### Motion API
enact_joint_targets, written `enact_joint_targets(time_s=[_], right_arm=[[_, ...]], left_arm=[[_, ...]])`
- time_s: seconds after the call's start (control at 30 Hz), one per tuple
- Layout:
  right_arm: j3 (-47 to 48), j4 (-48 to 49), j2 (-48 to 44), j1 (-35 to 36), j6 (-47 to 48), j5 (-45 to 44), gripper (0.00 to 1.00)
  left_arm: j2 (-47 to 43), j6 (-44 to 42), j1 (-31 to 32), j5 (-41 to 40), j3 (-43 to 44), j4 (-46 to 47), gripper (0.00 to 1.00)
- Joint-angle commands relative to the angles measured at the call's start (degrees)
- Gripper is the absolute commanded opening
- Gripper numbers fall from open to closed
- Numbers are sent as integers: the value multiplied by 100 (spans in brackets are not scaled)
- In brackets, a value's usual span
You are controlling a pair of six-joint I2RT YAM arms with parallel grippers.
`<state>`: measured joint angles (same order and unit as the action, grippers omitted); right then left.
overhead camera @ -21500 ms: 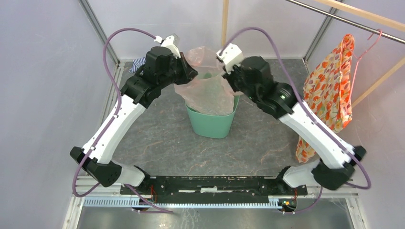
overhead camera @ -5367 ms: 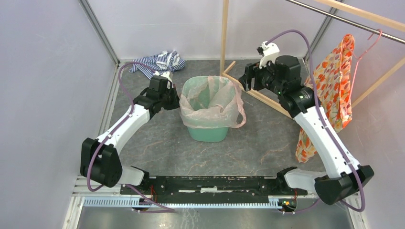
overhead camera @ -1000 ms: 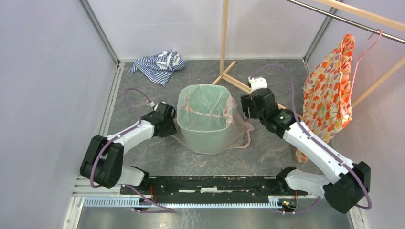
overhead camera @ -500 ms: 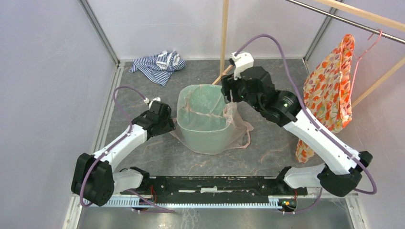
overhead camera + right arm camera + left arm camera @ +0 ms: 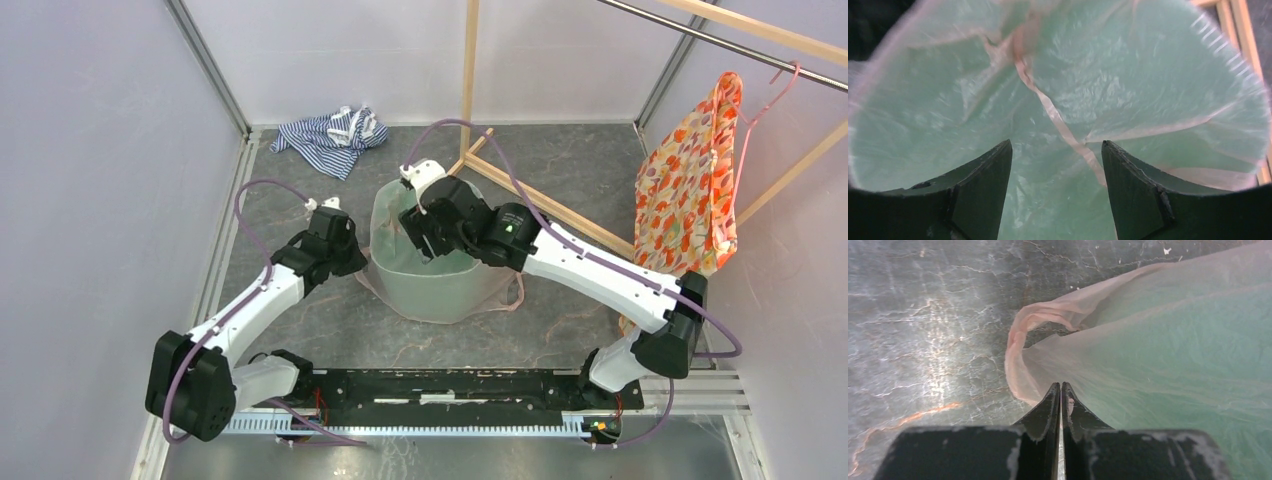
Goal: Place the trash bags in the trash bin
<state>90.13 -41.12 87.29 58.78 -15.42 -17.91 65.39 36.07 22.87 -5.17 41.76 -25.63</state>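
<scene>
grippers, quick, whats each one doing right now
left gripper: shut at the trash bag edge; whether it pinches the film cannot be told
right gripper: open, holding nothing, over the trash bag's mouth

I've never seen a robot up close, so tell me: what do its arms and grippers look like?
The left arm and right arm have white shells with black joints. A purple cable loops along each. A green light glows on the right arm. The left gripper and right gripper each have two dark, tapered fingers.
</scene>
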Motion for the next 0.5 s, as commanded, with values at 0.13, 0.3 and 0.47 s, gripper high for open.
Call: enact_joint_targets(time_s=[0.13,0.3,0.47], right_arm=[[-715,-12,-206,-220,47,-28,78],[-864,-143,-352,-821,510,98,80],[-813,-205,-319,-1279,923,115,80]], left_arm=[[232,322,371,491,-594,1080,5],[464,896,1041,358,-874,1610,2],[742,1436,1595,235,-996,2145,2]])
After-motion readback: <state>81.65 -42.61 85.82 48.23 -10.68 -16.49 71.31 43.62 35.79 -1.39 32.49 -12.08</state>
